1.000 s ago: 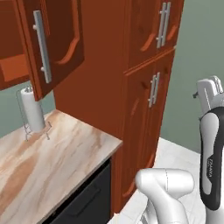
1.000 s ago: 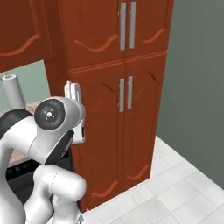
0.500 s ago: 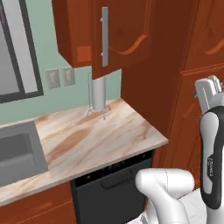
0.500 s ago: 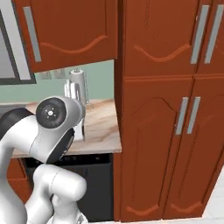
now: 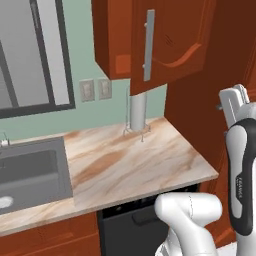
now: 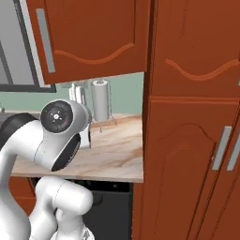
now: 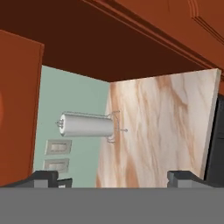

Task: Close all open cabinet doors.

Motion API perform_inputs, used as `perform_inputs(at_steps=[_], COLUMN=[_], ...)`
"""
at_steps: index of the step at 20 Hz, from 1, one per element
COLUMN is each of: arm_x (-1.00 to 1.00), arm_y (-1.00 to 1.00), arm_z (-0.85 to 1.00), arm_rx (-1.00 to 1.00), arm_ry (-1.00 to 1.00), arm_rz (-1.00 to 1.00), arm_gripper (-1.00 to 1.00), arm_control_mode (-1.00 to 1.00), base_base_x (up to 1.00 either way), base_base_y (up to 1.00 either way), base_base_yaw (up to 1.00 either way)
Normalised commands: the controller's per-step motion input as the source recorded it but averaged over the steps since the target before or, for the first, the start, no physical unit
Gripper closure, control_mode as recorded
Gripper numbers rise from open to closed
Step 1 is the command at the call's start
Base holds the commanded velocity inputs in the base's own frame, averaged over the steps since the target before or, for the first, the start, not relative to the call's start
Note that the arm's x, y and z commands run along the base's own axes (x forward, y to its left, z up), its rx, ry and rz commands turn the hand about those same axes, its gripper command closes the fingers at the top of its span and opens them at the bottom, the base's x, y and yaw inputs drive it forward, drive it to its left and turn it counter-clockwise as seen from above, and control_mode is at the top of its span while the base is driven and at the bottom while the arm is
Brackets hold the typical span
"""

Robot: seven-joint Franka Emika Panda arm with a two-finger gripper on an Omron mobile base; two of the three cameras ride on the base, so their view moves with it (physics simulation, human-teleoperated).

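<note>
Because 1 tall reddish-brown wooden wall-cabinet door with a long silver bar handle (image 5: 165,40) is hanging swung out over the worktop, the arm is waiting low beside it, judged ready to push. Going left to right, a grey steel sink (image 5: 35,172) is sitting in the marbled beige counter (image 5: 140,160), then a white paper-towel roll on a wire stand (image 5: 136,111). The two-finger gripper (image 7: 113,177) is holding nothing, tips spread wide.
</note>
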Motion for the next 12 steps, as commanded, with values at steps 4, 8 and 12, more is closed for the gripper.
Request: perform_inputs(at_steps=[4, 8, 12], arm_x=[0.00, 0.00, 0.00], arm_y=[0.00, 0.00, 0.00], arm_z=[0.00, 0.00, 0.00], arm_rx=[0.00, 0.00, 0.00], arm_ry=[0.00, 0.00, 0.00], arm_rz=[0.00, 0.00, 0.00], arm_gripper=[-1.00, -1.00, -1.00], arm_control_mode=[1.00, 1.00, 1.00], base_base_x=[0.44, 0.27, 0.19], base_base_y=[0.00, -0.06, -0.05], base_base_yaw=[0.12, 0.09, 0.08])
